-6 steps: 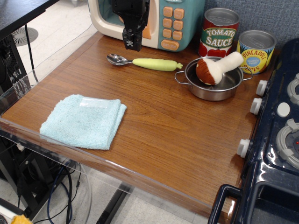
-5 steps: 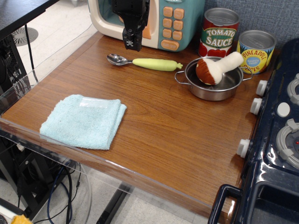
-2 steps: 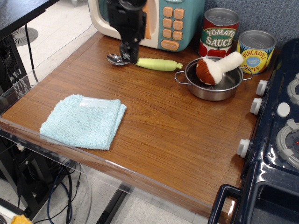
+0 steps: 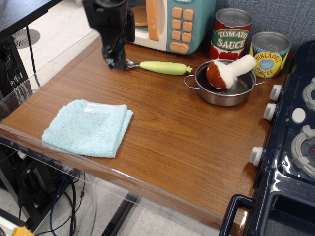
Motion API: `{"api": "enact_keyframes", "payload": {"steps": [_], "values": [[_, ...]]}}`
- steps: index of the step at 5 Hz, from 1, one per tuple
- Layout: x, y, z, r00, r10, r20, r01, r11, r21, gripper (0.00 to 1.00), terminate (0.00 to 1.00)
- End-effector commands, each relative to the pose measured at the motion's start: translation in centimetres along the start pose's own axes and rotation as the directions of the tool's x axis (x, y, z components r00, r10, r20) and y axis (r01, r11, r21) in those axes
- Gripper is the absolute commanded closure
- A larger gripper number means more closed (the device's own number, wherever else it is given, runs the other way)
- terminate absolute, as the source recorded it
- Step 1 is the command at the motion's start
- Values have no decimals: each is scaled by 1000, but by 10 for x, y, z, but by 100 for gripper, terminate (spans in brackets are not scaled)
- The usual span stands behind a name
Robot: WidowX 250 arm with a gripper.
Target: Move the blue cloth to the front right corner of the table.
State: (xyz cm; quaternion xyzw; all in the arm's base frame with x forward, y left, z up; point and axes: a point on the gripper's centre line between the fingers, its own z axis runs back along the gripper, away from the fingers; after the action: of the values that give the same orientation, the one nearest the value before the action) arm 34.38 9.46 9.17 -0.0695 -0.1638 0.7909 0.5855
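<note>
From my end the gripper [image 4: 114, 63] hangs over the back left of the table [image 4: 197, 147]; can't tell if it's open. The blue cloth [image 4: 88, 127] lies flat at the near left edge. Glossy wood, two cans, one pot [image 4: 224, 91].

Two cans [image 4: 231, 33], one pot [image 4: 224, 83], one spoon [image 4: 157, 67], one blue cloth [image 4: 88, 127], one toy microwave [image 4: 172, 22]

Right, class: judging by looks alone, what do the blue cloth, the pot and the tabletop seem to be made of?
The blue cloth: soft terry fabric, with a fuzzy matte nap. The pot: probably steel, with a shiny grey reflective wall. The table: wood or wood-look laminate, brown grain under a glossy finish; which one cannot be told.
</note>
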Motion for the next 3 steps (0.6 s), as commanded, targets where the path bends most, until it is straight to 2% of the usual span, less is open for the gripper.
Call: {"api": "enact_keyframes", "payload": {"steps": [1,3], "values": [[22,47,-11,995,-82,50,77,992,96,0,0],[56,76,-34,988,-106,112,84,979,185,0,0]]}}
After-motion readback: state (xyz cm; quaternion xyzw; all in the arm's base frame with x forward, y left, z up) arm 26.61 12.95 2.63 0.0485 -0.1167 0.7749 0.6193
